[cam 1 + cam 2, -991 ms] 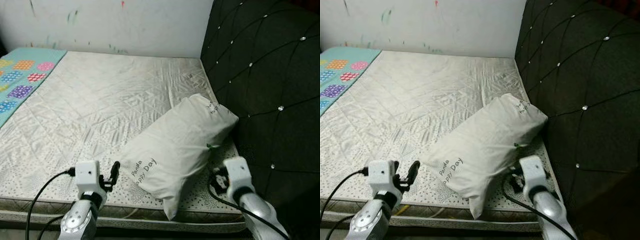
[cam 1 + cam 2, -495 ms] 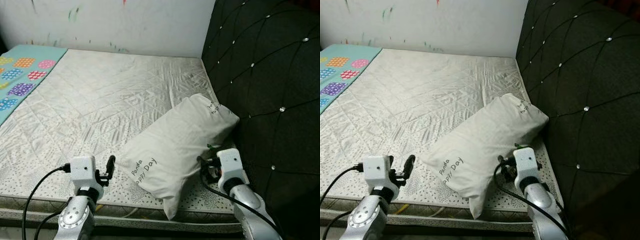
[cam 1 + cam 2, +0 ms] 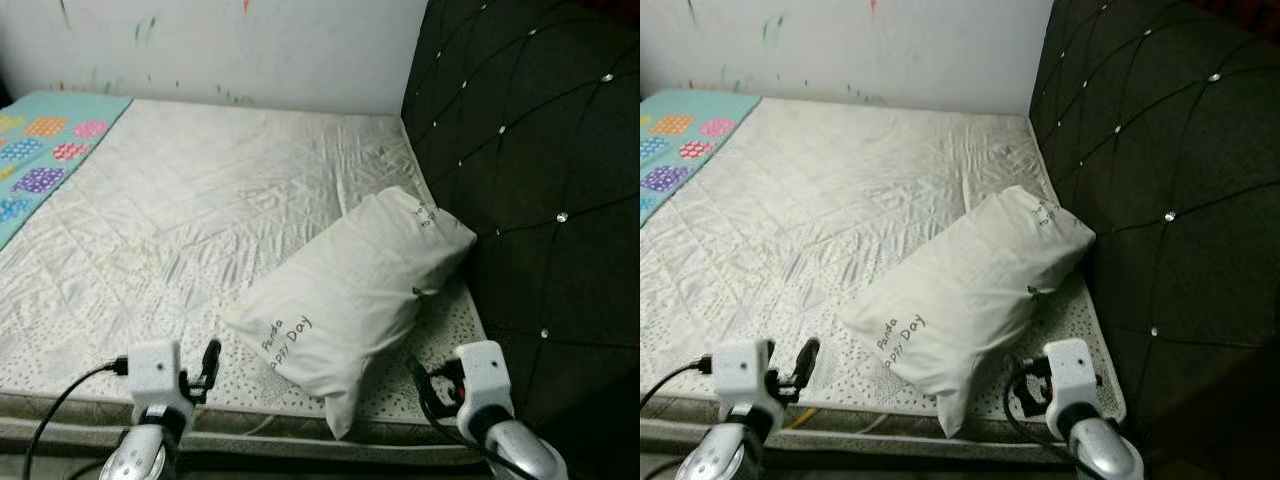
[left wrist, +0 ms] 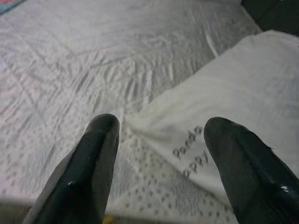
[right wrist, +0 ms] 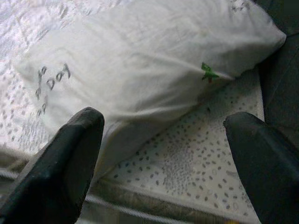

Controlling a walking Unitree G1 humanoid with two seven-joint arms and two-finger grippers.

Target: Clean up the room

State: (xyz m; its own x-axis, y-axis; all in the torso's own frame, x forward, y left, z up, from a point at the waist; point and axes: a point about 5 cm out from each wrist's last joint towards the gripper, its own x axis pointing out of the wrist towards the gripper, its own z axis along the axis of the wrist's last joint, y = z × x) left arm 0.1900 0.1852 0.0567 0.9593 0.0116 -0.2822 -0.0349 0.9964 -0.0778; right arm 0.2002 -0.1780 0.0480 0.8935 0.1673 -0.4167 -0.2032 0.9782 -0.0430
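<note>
A white pillow (image 3: 355,290) is laid slantwise on the mattress (image 3: 180,210), against the headboard (image 3: 540,170). Both grippers, left (image 4: 159,140) and right (image 5: 163,135), are held spread and empty at the near edge, flanking it.

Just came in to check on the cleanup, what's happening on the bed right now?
The robot stands at the edge of the mattress facing a white pillow that lies askew near the black tufted headboard. The left hand and right hand are both open, low at the mattress edge on either side of the pillow, touching nothing. A patterned teal sheet lies at the far left.
</note>
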